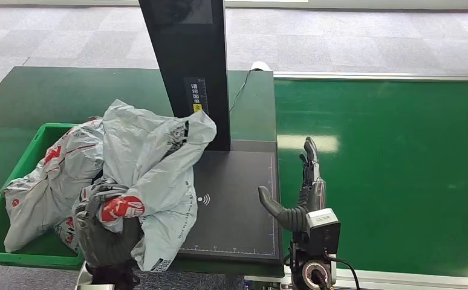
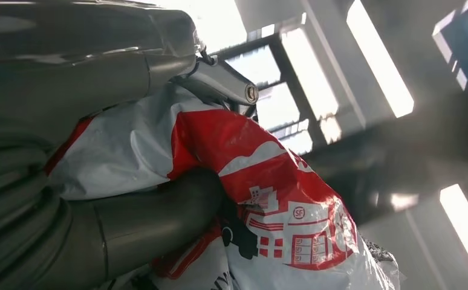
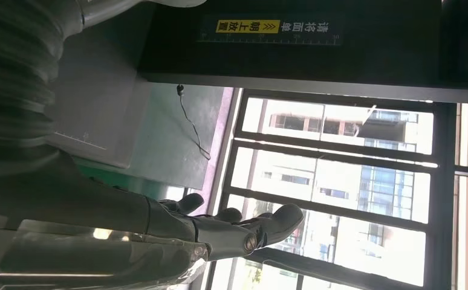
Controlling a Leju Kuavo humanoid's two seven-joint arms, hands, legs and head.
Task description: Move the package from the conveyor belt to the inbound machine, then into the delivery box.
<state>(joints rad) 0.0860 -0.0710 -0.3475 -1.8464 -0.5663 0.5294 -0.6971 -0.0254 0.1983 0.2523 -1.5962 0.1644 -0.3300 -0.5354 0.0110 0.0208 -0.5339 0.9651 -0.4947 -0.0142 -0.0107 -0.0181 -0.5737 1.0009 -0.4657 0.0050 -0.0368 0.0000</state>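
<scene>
package (image 1: 159, 175): crumpled grey plastic mailer, red print at its gripped end, barcode label at the lower corner
place: lower left of the frame, overlapping the dark scanner pad (image 1: 237, 205) and the green bin (image 1: 14, 199)
long axis: lower left to upper right
left hand (image 1: 107, 217): clutching the package
right hand (image 1: 301, 193): released, fingers extended, at the green belt (image 1: 395, 175)

You are looking at grey carpet tiles (image 1: 68, 36) lying beyond the machine, with a cable (image 1: 239, 90) trailing across the green tabletop (image 1: 50, 90).
</scene>
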